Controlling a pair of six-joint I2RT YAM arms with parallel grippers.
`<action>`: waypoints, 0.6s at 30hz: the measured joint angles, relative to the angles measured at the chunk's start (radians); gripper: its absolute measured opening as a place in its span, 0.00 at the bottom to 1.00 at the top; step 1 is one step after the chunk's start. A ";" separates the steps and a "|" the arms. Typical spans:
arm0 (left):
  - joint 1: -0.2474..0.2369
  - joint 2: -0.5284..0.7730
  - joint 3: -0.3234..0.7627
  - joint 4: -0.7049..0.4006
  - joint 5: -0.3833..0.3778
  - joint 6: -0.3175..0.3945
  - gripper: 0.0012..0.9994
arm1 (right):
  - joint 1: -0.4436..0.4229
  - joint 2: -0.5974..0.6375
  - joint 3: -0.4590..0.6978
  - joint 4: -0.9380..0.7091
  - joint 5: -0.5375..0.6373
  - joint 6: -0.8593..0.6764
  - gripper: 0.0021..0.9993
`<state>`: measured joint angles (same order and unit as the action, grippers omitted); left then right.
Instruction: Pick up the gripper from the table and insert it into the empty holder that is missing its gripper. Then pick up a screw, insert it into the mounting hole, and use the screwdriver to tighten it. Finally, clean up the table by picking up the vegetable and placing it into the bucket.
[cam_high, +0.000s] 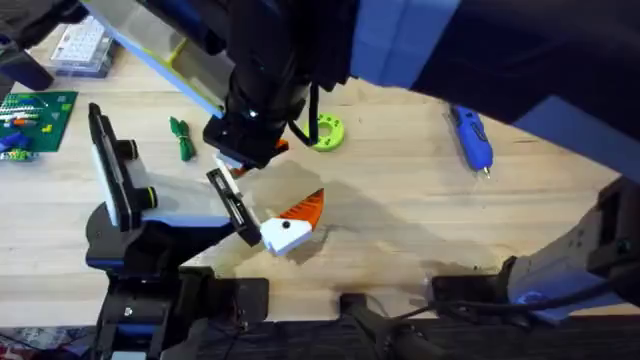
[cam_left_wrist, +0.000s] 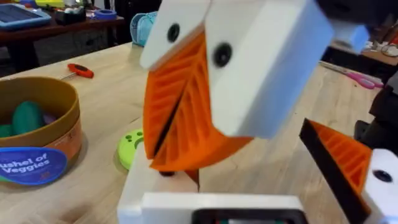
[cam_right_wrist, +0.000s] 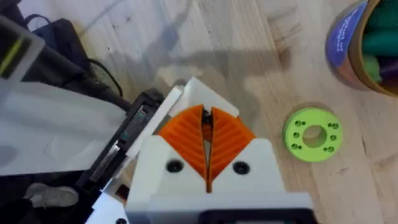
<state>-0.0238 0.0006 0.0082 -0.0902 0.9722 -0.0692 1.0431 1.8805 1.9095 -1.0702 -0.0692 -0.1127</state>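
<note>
A dark arm hides the table's (cam_high: 400, 240) middle; one gripper (cam_high: 293, 224), one screwdriver (cam_high: 470, 137) at two o'clock, one vegetable (cam_high: 181, 138). Right gripper (cam_right_wrist: 206, 146) is closed, empty; left gripper is open.

We see the gripper (cam_high: 293, 225) in white with an orange ribbed finger — the screwdriver (cam_high: 471, 138) blue with black bands. The vegetable (cam_high: 180, 139) is dark green, the ring (cam_high: 326, 131) lime green — the table (cam_high: 400, 200) pale wood grain.
</note>
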 joint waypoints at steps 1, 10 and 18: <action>0.000 0.000 0.000 0.000 0.000 0.000 0.99 | 0.000 0.000 0.000 0.000 0.000 0.000 0.01; 0.000 0.000 0.000 0.000 0.000 0.000 0.99 | 0.000 0.000 0.001 0.000 0.001 -0.001 0.46; 0.000 0.000 0.000 0.000 -0.001 -0.007 0.99 | -0.019 0.000 0.006 -0.001 0.039 -0.004 0.98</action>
<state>-0.0235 0.0009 0.0082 -0.0902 0.9714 -0.0765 1.0237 1.8805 1.9160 -1.0710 -0.0304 -0.1169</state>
